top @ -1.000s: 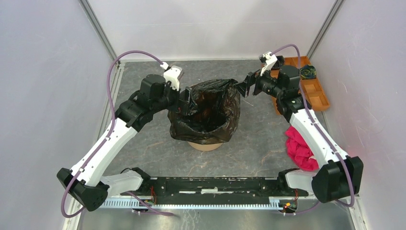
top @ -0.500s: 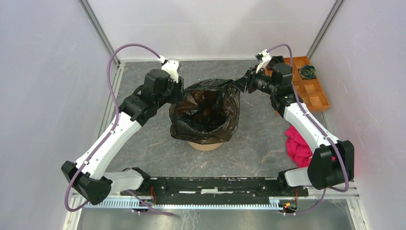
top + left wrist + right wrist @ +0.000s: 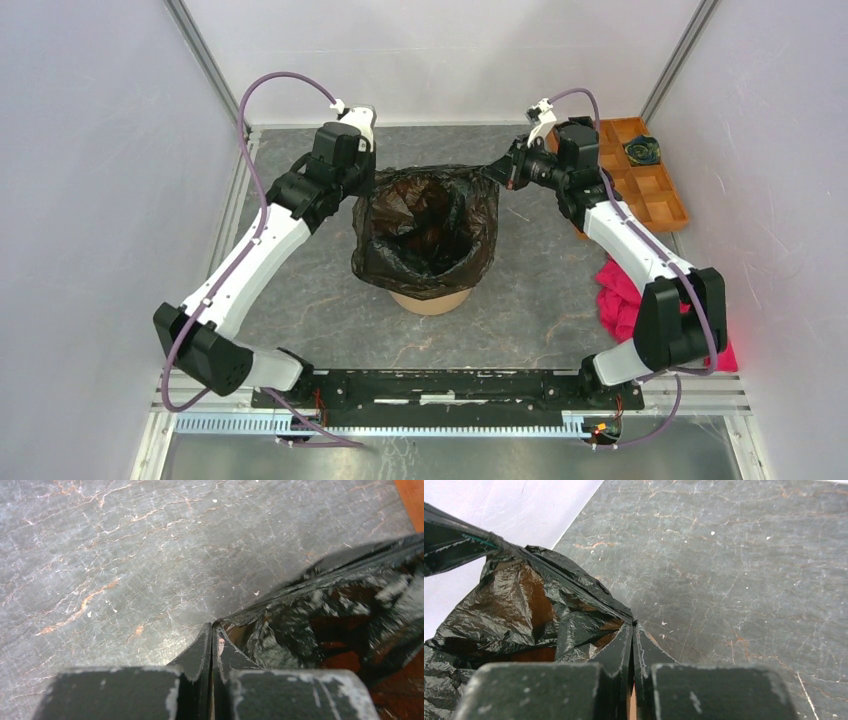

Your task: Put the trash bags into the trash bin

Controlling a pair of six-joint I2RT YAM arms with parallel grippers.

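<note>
Left pincer: pressed together on rim of large glossy crinkled black plastic trash bag, film running off to its right. Right pincer: pinching the opposite rim, film to its left. Between them, the bag is draped over round tan bin, mouth open.

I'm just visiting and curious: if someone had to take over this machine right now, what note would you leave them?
Left claw: shut on the trash bag's rim, far-left side.
Right claw: shut on the rim, far-right side.
The bag sits open in the trash bin, draped over its walls; only the bin's base shows.
Done: bag in bin, mouth stretched open.
Left: probably settle the far rim over the bin's edge, then release.
</note>
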